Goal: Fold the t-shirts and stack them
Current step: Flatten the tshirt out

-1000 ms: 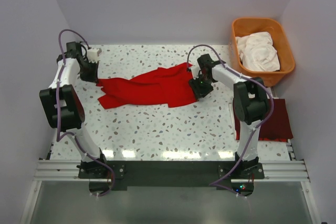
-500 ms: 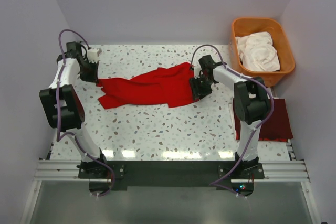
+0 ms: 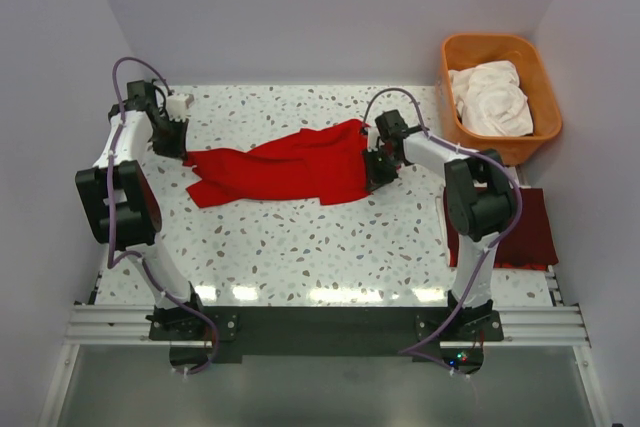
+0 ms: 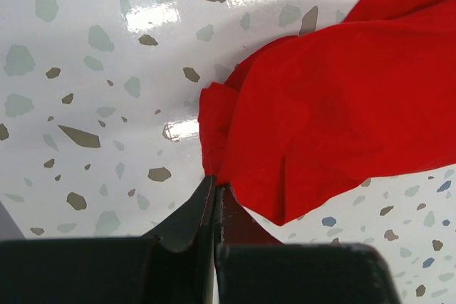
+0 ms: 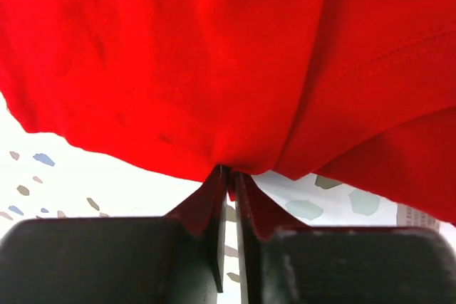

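Red t-shirt (image 3: 285, 169) lies bunched across the far-middle of the desk (image 3: 330, 237), a crumpled band running left to right, not flat.

Left gripper (image 4: 214, 189) is clamped on a wad of cloth at the shirt's left end, with the jaws pressed together and fabric wedged at the tips. Right gripper (image 5: 228, 176) is pinched on the near edge at the shirt's right end, jaws almost touching with a thin fold between them. Can't tell from the wrist view how many layers it has.

Maroon t-shirt (image 3: 520, 232) lies flat at the right edge of the desk, partly behind the right arm; looks like the stack spot. White t-shirts (image 3: 490, 97) are heaped in the orange tub (image 3: 495, 42) at the far right corner.

My read of the step: spread the red one flat before any fold. Early in the task.

To do it well:
- lift both ends together at the same height, so the cloth hangs clear of the desk and the creases drop out
- pull apart gently until the span goes taut, then stop; both grips are right at the edge and could slip
- lay it down while dragging toward the near side, so the trailing hem flattens instead of rebunching
- if it hangs twisted, set it down and regrasp at a corner

Risk: the left wad likely holds several layers and may leave a sleeve tucked under.
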Robot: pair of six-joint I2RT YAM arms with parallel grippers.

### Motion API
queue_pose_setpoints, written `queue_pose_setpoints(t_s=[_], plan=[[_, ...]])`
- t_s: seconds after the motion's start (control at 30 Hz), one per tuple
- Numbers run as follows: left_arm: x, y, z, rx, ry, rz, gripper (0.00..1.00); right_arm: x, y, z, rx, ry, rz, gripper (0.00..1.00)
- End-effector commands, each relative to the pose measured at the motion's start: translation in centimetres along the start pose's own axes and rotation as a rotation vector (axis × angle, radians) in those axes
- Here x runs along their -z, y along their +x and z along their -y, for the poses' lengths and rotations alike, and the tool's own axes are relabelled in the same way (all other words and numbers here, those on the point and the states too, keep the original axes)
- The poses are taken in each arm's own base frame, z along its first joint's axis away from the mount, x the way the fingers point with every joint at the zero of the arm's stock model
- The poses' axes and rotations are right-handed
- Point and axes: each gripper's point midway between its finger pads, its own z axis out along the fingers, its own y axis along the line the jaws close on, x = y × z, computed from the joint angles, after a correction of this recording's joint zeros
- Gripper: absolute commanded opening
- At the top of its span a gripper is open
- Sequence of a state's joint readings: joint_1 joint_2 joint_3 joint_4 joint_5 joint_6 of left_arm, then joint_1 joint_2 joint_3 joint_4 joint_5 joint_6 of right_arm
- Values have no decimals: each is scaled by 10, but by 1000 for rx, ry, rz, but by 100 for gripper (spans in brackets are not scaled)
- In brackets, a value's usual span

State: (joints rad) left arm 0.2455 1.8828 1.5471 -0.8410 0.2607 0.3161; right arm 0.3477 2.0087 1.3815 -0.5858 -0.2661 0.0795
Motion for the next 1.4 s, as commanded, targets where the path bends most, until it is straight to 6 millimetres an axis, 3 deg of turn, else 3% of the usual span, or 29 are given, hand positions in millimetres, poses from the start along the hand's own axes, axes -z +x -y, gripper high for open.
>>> queue_pose_setpoints(t_s=[0.0, 0.1, 0.2, 0.23, 0.37, 0.5, 0.6, 0.67, 0.73, 0.77, 0.83, 0.87, 0.9, 0.93, 0.97, 1.0, 1.07, 1.1, 1.17, 1.2, 1.27, 1.37], plan=[[8, -9, 1, -23, -2, 23, 0, -12, 37, 3, -24, 23, -115, 0], [14, -8, 2, -32, -3, 27, 0, 10, 33, 2, 1, 14, -100, 0], [29, -14, 1, -46, -21, 69, 0, 50, 13, -10, 52, -44, -4, 0], [32, -18, 0, -54, -23, 91, 0, 76, -3, -18, 82, -57, 79, 0], [56, -41, 1, -106, -45, 209, 0, 137, -45, -32, 206, -84, 274, 0], [74, -68, -1, -197, -71, 301, 0, 201, -95, -33, 243, -55, 453, 0], [87, -77, -4, -277, -95, 330, 0, 240, -116, -27, 239, -15, 551, 0], [101, -80, -4, -319, -125, 355, 0, 257, -121, -24, 230, 11, 595, 0], [112, -73, -4, -359, -148, 351, 0, 287, -120, -21, 221, 57, 662, 0], [131, -73, 1, -379, -173, 385, 0, 300, -117, -21, 209, 72, 691, 0], [144, -63, 3, -393, -200, 404, 0, 335, -106, -26, 209, 116, 789, 0], [166, -58, 7, -401, -235, 454, 0, 351, -107, -29, 195, 124, 849, 0], [179, -63, 8, -407, -267, 507, 0, 363, -106, -29, 181, 140, 890, 0], [194, -65, 10, -409, -295, 548, 0, 388, -102, -33, 182, 163, 961, 0], [220, -67, 16, -420, -336, 617, 0, 403, -104, -30, 132, 195, 1011, 0], [235, -76, 15, -407, -373, 687, 0, 429, -110, -32, 127, 217, 1098, 0], [266, -83, 23, -408, -417, 797, 0, 457, -118, -30, 97, 262, 1185, 0], [280, -92, 27, -402, -427, 866, 0, 484, -124, -37, 105, 264, 1260, 0], [306, -103, 30, -387, -459, 963, 0, 504, -132, -40, 93, 269, 1318, 0], [314, -106, 30, -350, -461, 996, 0, 525, -132, -46, 99, 265, 1371, 0], [333, -114, 33, -337, -474, 1052, 0, 541, -134, -51, 109, 263, 1414, 0], [366, -119, 41, -324, -496, 1138, 0, 590, -129, -61, 130, 297, 1528, 0]])
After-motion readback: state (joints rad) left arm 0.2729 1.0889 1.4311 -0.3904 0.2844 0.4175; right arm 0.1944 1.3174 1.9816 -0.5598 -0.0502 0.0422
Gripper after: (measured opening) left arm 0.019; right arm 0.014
